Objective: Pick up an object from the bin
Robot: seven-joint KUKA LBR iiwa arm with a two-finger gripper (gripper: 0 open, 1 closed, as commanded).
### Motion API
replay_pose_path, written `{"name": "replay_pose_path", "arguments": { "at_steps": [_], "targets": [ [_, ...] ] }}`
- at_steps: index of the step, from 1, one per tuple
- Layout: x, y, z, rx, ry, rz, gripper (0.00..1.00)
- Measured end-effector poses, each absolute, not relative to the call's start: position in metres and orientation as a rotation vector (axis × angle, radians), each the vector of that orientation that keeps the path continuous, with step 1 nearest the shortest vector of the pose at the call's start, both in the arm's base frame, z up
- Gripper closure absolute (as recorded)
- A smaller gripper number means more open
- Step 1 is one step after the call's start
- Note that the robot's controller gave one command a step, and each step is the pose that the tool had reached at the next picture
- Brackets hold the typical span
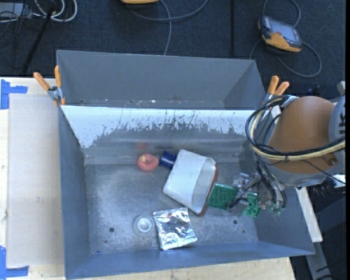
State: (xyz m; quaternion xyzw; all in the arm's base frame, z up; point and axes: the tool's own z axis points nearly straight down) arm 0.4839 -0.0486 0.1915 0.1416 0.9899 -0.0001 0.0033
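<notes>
- reaching in over the right rim of the grey bin (163,86), the arm carries a rounded orange-brown cover (300,133) with black and yellow cables (258,134) looped round it.
- below that cover the gripper (252,196) sits low in the bin, close to the right wall and roughly midway between the far wall and the near edge.
- whether the gripper is wide or narrow cannot be told (dark parts and wires crowd its tip).
- a flat green thing (220,196) lies on the floor right at the gripper, its larger visible part just to the bin's-centre side of the tool; a second patch of green shows on the tool's near side, and i cannot tell if both belong to one piece or if the tool has hold of it.
- the green thing's other edge touches a white tub (186,179) tipped on its side, brown rim facing the gripper.
- a small blue thing (167,158) and a pink round thing (147,163) lie beyond the tub, toward the far wall.
- a crumpled silver foil packet (175,228) and a small clear round lid (143,224) lie side by side near the bin's near edge, well apart from the gripper.
</notes>
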Motion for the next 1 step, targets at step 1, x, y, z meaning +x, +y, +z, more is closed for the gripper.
{"name": "replay_pose_path", "arguments": {
  "at_steps": [1],
  "targets": [
    [0.5042,-0.046,0.3222,0.335,3.114,0.001,1.0]
  ]
}}
